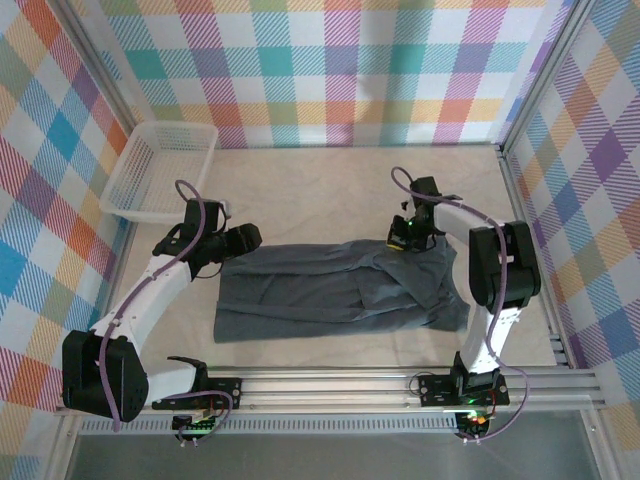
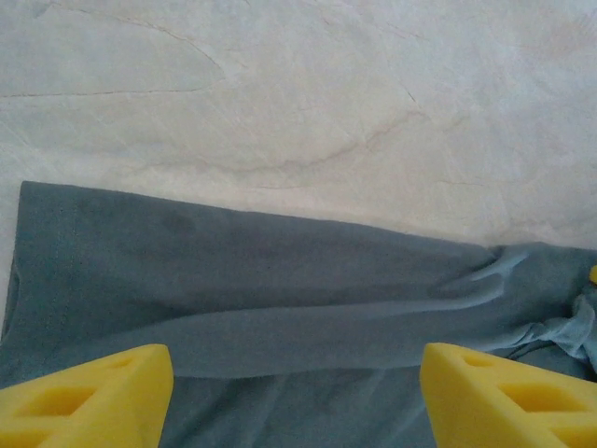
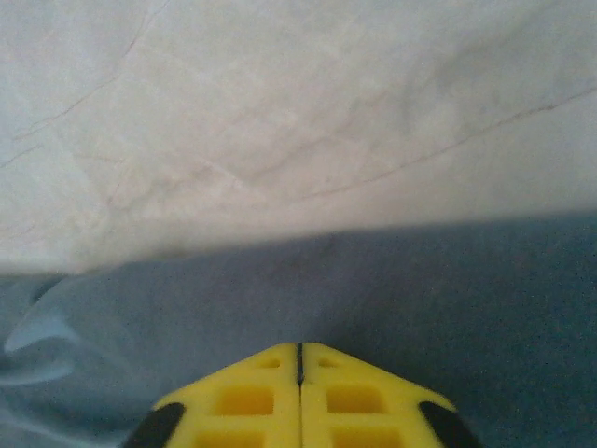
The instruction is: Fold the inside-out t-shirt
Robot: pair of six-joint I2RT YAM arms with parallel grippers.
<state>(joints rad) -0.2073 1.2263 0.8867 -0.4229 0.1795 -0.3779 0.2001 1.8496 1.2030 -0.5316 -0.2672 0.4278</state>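
With fingers apart, the left end effector [image 1: 243,238] and the right end effector [image 1: 405,240], fingers together with any pinched cloth impossible to tell, sit at the far edge of the inside-out t-shirt [image 1: 340,295], which lies lengthwise left-to-right on the surface [image 1: 300,180], spreading nearward.

Cream table [image 1: 320,185] under flat slate t-shirt [image 1: 340,295] and white basket [image 1: 175,127]

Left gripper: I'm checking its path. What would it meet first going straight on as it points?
Probably the t-shirt, lying just ahead of the left gripper, between its open fingers; depth unclear.
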